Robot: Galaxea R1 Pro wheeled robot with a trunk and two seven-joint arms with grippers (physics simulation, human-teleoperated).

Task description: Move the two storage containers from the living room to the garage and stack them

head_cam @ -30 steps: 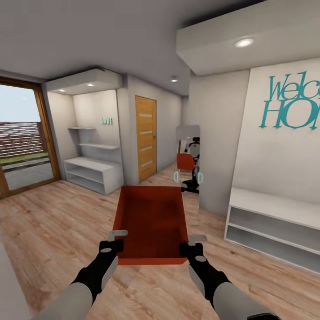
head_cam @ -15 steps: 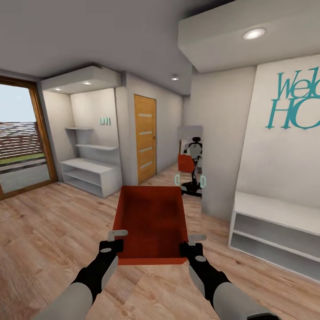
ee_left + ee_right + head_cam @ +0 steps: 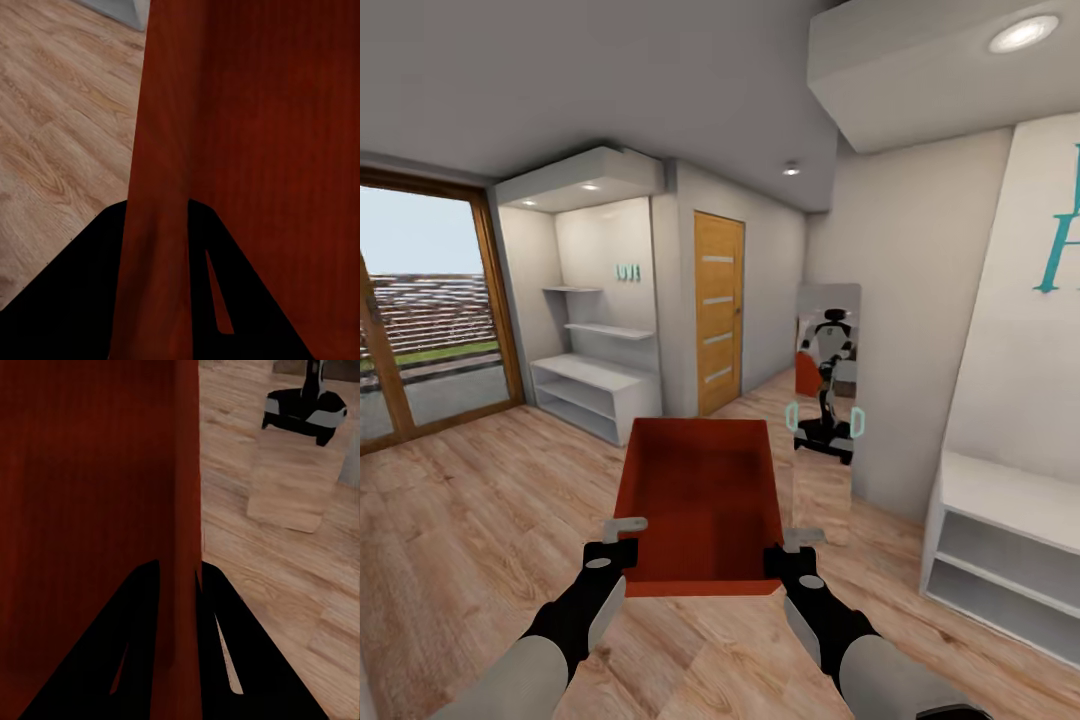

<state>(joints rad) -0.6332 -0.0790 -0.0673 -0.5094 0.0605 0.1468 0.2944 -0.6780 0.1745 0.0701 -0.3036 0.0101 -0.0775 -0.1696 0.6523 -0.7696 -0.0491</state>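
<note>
We hold the storage container [image 3: 700, 500] at 12 o'clock above the wood floor [image 3: 470, 520], left gripper [image 3: 622, 540] clamped on its left wall and right gripper [image 3: 788, 552] clamped on its right wall.

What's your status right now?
Left gripper and right gripper clamp the orange-red rectangular plastic bin by its side walls. Standing mirror ahead right.

Storage container [image 3: 700, 505] held out in front of robot, above wood floor [image 3: 470, 520]; left gripper [image 3: 622, 540] on its left wall, right gripper [image 3: 788, 550] on right wall. Mirror [image 3: 827, 385] ahead-right, door [image 3: 718, 312] behind container, shelf unit [image 3: 595, 395] ahead-left, glass door [image 3: 425, 320] far left.
</note>
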